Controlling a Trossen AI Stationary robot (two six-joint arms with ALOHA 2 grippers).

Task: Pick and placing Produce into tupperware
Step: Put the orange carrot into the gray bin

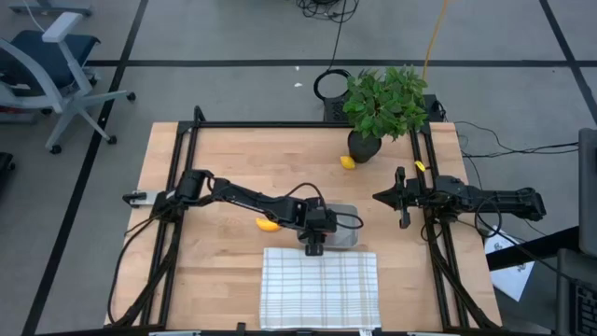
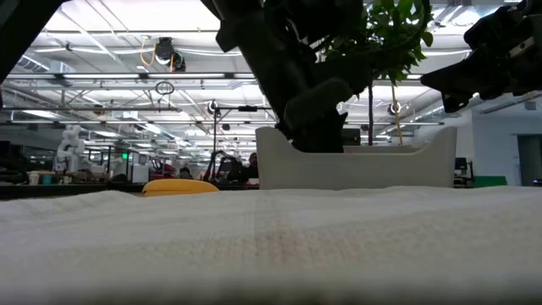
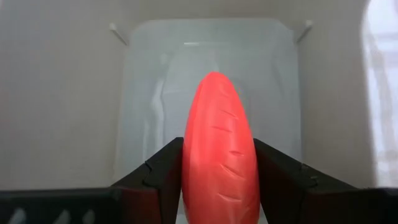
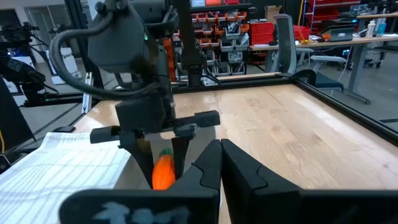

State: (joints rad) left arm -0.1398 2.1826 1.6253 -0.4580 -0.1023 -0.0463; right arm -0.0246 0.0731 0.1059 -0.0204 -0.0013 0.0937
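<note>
My left gripper points down over the translucent tupperware near the table's middle and is shut on the orange carrot. The carrot's green top shows between the fingers in the right wrist view. The yellow banana lies on the wood just left of the tub and also shows in the low view. The lemon lies by the plant pot at the far side. My right gripper is shut and empty, right of the tub, above the table. My left gripper pinches the carrot's two sides between its two fingers, from above, pointing down. The carrot stands upright in the hold, green top up and pointed end down inside the tub. The tub wall hides whether the tip touches the floor.
A white grid-lined cloth lies at the near edge, just in front of the tub. A leafy potted plant stands at the far right. Black frame rails run along the table's left and right sides.
</note>
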